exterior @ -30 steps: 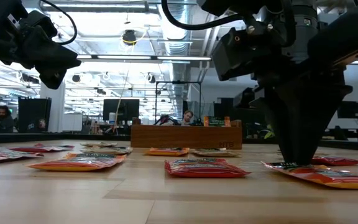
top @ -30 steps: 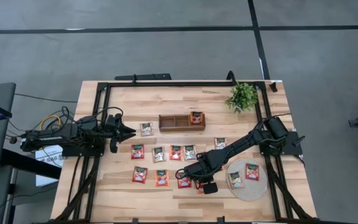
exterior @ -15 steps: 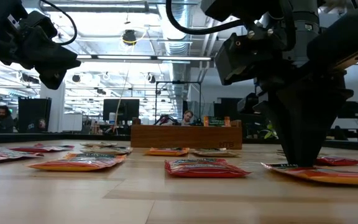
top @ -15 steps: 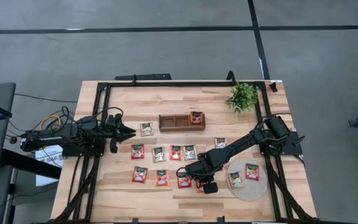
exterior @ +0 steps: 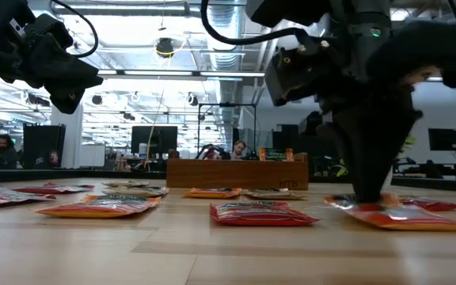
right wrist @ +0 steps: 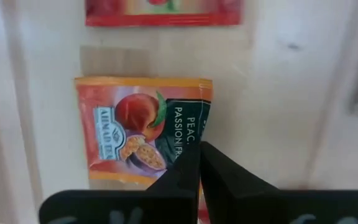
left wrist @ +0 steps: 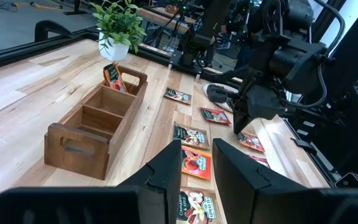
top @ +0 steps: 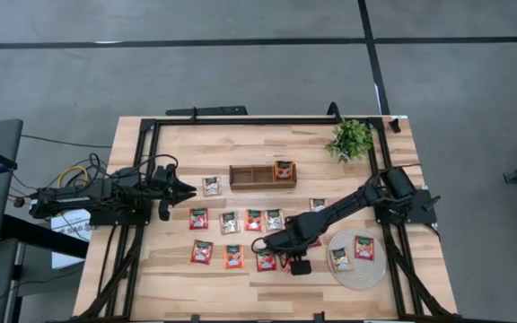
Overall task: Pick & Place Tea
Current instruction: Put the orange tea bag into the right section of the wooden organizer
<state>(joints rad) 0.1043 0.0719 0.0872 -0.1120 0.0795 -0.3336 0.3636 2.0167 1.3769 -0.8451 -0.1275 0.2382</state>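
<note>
- My right pincer (right wrist: 199,163) is pressed together on one edge of a peach passion tea sachet (right wrist: 143,129), which is already moving with it from its place in the front row.
- The bite is thin; if I lift fast, the sachet may slip free.
- Neighbouring sachets (top: 233,257) lie close; a swinging sachet could nudge them.
- The wooden tray (top: 262,176) is well apart, so the carry is long.
- My left pincer (left wrist: 195,165) waits part spread, empty, beside the tray.
</note>
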